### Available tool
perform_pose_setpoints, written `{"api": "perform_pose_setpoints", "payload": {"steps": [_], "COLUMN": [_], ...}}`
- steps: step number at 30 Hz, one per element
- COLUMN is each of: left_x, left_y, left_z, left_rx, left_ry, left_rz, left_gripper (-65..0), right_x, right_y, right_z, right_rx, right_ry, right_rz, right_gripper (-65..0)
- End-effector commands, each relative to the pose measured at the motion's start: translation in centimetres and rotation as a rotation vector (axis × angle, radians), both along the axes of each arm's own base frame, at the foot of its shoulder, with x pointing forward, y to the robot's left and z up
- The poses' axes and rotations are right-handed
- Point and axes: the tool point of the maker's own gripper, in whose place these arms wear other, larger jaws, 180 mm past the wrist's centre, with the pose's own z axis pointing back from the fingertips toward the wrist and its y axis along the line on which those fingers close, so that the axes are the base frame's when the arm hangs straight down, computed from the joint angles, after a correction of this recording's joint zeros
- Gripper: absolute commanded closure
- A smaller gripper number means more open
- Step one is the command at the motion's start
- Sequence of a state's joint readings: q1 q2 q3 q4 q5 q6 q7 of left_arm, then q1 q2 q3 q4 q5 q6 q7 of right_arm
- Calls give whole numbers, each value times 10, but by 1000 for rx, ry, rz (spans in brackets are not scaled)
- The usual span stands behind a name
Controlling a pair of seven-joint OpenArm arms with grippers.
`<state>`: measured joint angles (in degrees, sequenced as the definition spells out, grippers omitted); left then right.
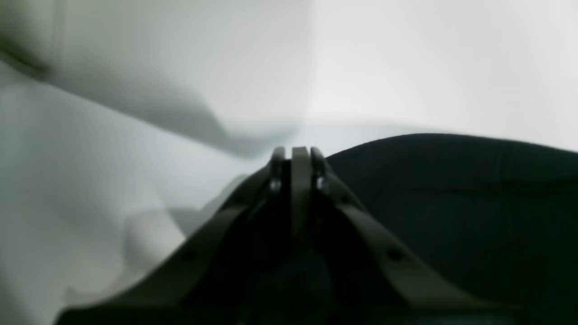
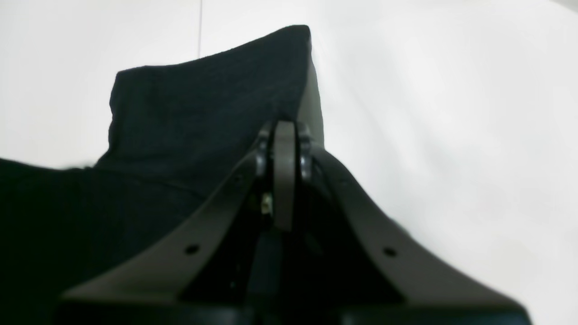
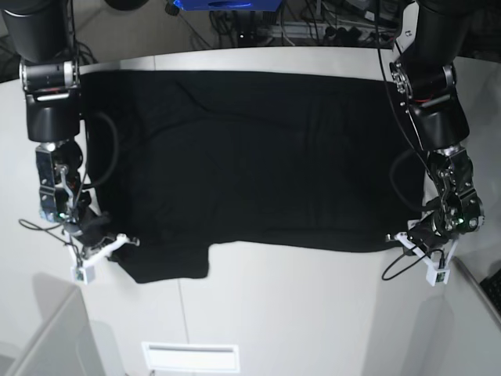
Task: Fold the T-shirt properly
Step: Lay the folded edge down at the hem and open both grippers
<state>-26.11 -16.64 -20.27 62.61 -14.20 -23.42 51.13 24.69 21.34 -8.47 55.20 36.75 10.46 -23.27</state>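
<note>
The black T-shirt (image 3: 250,157) lies spread sideways on the white table (image 3: 313,313) with its front edge lifted, plain side up, with one sleeve (image 3: 168,262) pointing toward the front edge. My right gripper (image 3: 125,241) is low above the table at that sleeve's outer edge. In the right wrist view its fingers (image 2: 284,128) are pressed together where the black cloth (image 2: 180,113) meets them. At the shirt's front right corner my left gripper (image 3: 391,237) is also raised above the table. Its tips (image 1: 300,153) are closed at the edge of the dark fabric (image 1: 451,203).
Cables and equipment (image 3: 313,31) crowd the space behind the table's back edge. A white rectangular slot (image 3: 190,356) is set in the table near the front. Loose wires (image 3: 399,270) trail beside the left gripper. Bare white tabletop lies in front of the shirt.
</note>
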Motion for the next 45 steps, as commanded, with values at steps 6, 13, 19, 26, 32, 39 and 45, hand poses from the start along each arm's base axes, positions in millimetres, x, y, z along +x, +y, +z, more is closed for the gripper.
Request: {"api": "perform_pose_setpoints", "payload": {"steps": [6, 13, 19, 26, 32, 39, 45], "left_x": [-20, -49, -65, -87, -101, -122, -139], "left_y": [14, 25, 21, 16, 11, 23, 11], "left_z": [31, 39, 56, 61, 67, 71, 62], "left_rx": [84, 110, 180, 238, 279, 299, 131], "left_ry": [-52, -36, -46, -39, -50, -52, -75], "left_rz": [4, 46, 24, -1, -22, 14, -5], "left_gripper": [0, 0, 0, 0, 0, 0, 0], "right_x": [-2, -21, -50, -89, -117, -144, -165], "right_y": [-7, -25, -27, -31, -29, -12, -9], "right_z": [19, 26, 28, 25, 33, 36, 44], "right_rx": [-25, 11, 6, 27, 29, 14, 6], "right_ry": [-64, -44, -13, 33, 50, 56, 42], "right_rz": [19, -37, -28, -58, -65, -24, -27], "right_gripper": [0, 0, 0, 0, 0, 0, 0]}}
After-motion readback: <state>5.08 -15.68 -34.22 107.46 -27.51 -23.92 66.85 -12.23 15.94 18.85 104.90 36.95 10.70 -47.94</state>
